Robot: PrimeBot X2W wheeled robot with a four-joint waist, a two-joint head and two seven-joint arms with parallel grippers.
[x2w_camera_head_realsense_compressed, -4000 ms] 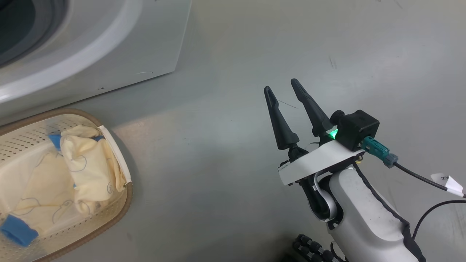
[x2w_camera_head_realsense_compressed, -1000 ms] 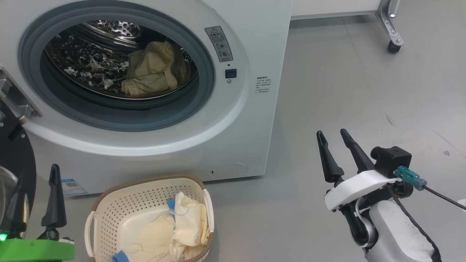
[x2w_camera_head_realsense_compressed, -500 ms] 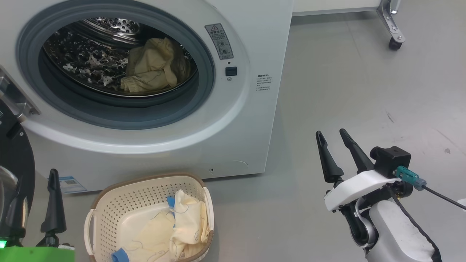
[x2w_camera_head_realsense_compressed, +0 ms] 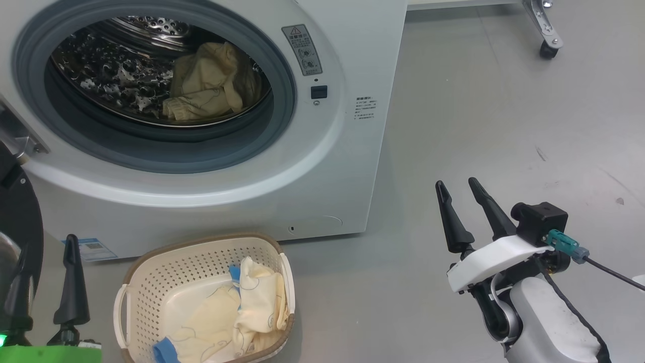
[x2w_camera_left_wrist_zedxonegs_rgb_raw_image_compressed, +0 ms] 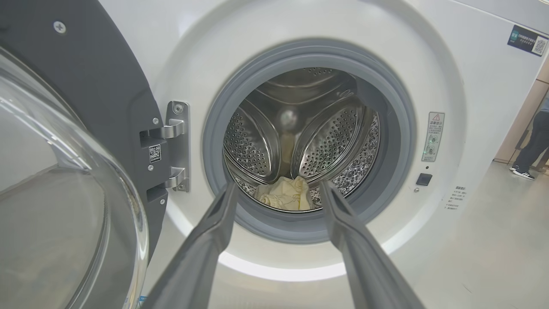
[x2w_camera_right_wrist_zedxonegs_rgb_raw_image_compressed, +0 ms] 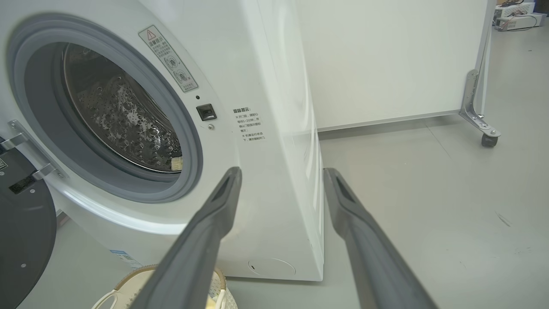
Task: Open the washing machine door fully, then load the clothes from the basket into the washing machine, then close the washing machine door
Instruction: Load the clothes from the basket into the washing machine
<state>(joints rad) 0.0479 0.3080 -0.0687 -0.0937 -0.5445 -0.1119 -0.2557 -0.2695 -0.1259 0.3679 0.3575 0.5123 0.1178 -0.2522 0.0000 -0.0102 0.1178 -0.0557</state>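
Crowding splayed left hand [x2w_camera_left_wrist_zedxonegs_rgb_raw_image_compressed: 279, 185], washing machine door [x2w_camera_left_wrist_zedxonegs_rgb_raw_image_compressed: 94, 86] stands open; right hand [x2w_camera_head_realsense_compressed: 456, 181] splayed too; caster [x2w_camera_head_realsense_compressed: 546, 49] far R.

Washing machine [x2w_camera_head_realsense_compressed: 352, 166]: white, grey gasket [x2w_camera_head_realsense_compressed: 285, 101]
Basket [x2w_camera_head_realsense_compressed: 166, 282]: cream, perforated, brown rim [x2w_camera_head_realsense_compressed: 211, 239]
Clothes [x2w_camera_head_realsense_compressed: 259, 297]: pale yellow, blue cuffs [x2w_camera_head_realsense_compressed: 165, 349]

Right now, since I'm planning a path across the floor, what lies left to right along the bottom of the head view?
In order: left gripper → basket holding clothes → right gripper.
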